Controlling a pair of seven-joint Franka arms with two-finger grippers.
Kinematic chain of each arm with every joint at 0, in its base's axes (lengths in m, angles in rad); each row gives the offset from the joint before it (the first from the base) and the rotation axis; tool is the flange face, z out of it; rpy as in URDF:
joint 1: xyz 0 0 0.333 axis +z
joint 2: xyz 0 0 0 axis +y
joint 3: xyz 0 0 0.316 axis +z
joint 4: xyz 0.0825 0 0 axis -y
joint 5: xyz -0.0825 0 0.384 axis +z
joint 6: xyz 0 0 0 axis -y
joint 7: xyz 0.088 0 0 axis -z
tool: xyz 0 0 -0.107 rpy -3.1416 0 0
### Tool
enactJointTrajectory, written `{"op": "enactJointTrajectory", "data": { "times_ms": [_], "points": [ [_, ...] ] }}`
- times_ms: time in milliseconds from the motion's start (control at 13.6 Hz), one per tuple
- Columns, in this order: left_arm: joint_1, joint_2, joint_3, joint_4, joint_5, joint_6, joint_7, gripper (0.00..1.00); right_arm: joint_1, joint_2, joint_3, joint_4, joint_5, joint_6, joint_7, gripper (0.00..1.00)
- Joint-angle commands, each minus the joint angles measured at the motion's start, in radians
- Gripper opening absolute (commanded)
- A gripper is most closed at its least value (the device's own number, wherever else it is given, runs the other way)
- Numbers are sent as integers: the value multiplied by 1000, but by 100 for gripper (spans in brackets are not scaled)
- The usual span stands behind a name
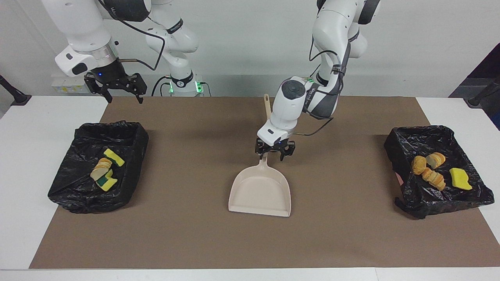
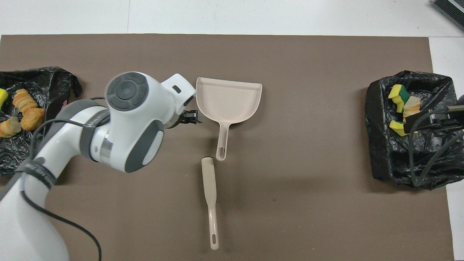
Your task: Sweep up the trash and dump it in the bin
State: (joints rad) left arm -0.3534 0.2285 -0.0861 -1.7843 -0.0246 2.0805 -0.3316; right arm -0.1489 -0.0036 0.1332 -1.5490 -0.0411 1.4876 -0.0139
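The beige dustpan (image 1: pixel 259 192) (image 2: pixel 228 99) lies flat mid-mat, its handle pointing toward the robots. My left gripper (image 1: pixel 274 152) (image 2: pixel 191 118) is moving away open, raised beside the dustpan's pan, and holds nothing. The beige brush (image 2: pixel 210 195) (image 1: pixel 266 104) lies on the mat nearer the robots than the dustpan. The trash is in two black-lined bins: rolls and sponges (image 1: pixel 104 169) (image 2: pixel 400 105) in the bin (image 1: pixel 74 183) at the right arm's end, and rolls and a sponge (image 1: pixel 435 171) (image 2: pixel 23 112) in the bin (image 1: pixel 414 195) at the left arm's end. My right gripper (image 1: pixel 116 89) waits open, raised by its bin.
A brown mat (image 1: pixel 351 234) covers most of the white table (image 1: pixel 23 195). No loose trash shows on the mat. The right arm's cables (image 2: pixel 431 145) hang over its bin in the overhead view.
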Motion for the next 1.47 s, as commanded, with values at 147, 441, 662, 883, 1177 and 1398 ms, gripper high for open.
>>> {"op": "enactJointTrajectory", "data": {
  "times_ms": [147, 441, 662, 883, 1177, 1398],
  "points": [
    [180, -136, -9, -20, 12, -184, 221, 100, -11, -24, 8, -25, -2, -9, 12, 100],
    [283, -187, -7, -7, 12, -244, 321, 100, -11, -24, 8, -25, -2, -9, 12, 100],
    [306, -198, -6, 78, 12, -342, 327, 100, -11, -24, 8, -25, -2, -9, 12, 100],
    [327, -201, 2, 184, 14, -456, 327, 100, -11, -24, 8, -25, -2, -9, 12, 100],
    [329, -218, 2, 256, 23, -562, 327, 100, -11, -24, 8, -25, -2, -9, 12, 100],
    [352, -218, -1, 289, 18, -593, 330, 100, -11, -24, 8, -25, -2, -9, 12, 100]
  ]
}}
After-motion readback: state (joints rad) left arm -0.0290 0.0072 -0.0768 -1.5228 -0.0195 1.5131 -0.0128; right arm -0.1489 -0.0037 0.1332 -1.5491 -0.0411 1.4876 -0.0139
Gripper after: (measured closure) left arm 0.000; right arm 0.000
